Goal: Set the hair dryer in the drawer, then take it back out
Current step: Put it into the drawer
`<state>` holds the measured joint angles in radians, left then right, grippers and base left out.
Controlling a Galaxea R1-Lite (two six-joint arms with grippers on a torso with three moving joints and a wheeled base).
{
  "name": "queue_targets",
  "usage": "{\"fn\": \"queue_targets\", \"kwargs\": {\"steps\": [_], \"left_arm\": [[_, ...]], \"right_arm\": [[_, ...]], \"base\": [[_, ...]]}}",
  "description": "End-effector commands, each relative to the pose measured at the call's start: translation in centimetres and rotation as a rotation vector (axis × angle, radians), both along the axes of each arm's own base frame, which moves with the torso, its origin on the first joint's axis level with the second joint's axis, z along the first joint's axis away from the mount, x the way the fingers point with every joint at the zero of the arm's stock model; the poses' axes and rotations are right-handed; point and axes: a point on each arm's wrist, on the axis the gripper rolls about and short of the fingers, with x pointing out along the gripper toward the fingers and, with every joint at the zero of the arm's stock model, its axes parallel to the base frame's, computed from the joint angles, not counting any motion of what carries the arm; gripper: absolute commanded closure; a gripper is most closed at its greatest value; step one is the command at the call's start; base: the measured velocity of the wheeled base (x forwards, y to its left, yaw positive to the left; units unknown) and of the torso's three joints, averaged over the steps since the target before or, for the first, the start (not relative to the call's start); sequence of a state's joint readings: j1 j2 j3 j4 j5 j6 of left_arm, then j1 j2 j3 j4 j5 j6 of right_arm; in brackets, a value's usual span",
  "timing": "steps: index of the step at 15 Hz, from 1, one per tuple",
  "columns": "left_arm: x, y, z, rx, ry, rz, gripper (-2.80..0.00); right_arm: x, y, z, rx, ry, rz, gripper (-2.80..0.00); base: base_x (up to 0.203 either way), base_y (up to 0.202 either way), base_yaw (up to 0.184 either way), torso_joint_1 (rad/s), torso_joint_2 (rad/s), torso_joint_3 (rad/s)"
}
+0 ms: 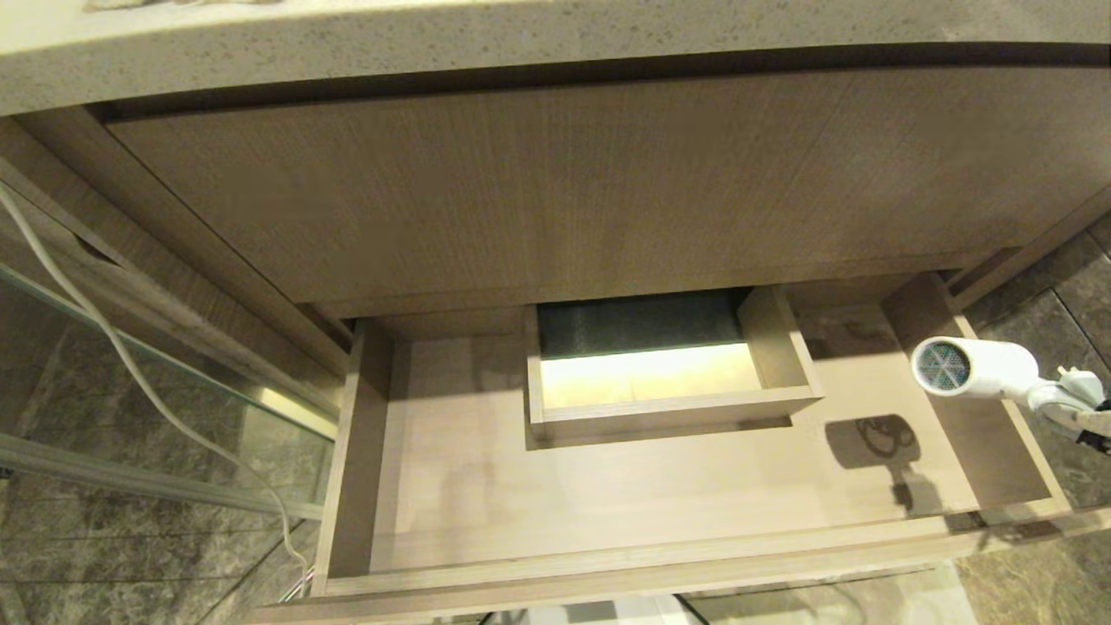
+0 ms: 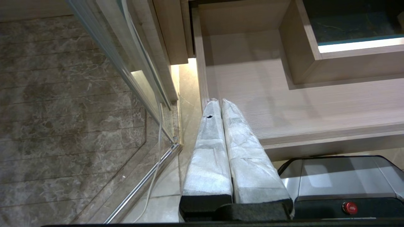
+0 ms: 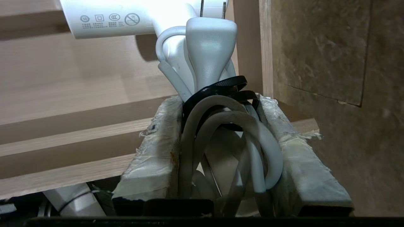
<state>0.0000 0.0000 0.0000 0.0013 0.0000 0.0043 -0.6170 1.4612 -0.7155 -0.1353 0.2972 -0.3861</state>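
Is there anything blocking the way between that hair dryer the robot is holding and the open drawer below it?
Nothing visible does. The right gripper holds the hair dryer by its bundled cord above the drawer's right end. The drawer floor beneath is bare; the boxed notch sits toward the middle, off to the side.

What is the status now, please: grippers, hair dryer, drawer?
Right gripper shut on hair dryer by its handle and cord bundle, above drawer right end. Left gripper shut, idle near drawer's left front corner. Drawer open, nothing blocking.
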Motion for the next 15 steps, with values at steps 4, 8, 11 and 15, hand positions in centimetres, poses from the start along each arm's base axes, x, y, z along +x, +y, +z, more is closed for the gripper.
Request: {"fn": "queue_targets", "kwargs": {"steps": [4, 8, 11, 15], "left_arm": [[0.0, 0.0, 0.0, 0.000, 0.002, 0.000, 0.00], [0.0, 0.0, 0.0, 0.000, 0.001, 0.000, 0.00], [0.0, 0.0, 0.0, -0.001, 0.002, 0.000, 0.00], [0.0, 0.0, 0.0, 0.000, 0.002, 0.000, 0.00]], "right_arm": [[5.5, -3.7, -3.8, 0.055, 0.166, 0.055, 0.00], [9.9, -4.4, -5.9, 0.038, 0.199, 0.138, 0.00], [14.3, -4.8, -7.9, 0.017, 0.171, 0.191, 0.00], [17.8, -4.2, -9.5, -0.033, 0.090, 0.240, 0.00]], "base": [[0.000, 0.000, 0.000, 0.012, 0.00, 0.019], [0.000, 0.000, 0.000, 0.000, 0.00, 0.000], [0.000, 0.000, 0.000, 0.000, 0.00, 0.000], [0.000, 0.000, 0.000, 0.000, 0.00, 0.000]]}}
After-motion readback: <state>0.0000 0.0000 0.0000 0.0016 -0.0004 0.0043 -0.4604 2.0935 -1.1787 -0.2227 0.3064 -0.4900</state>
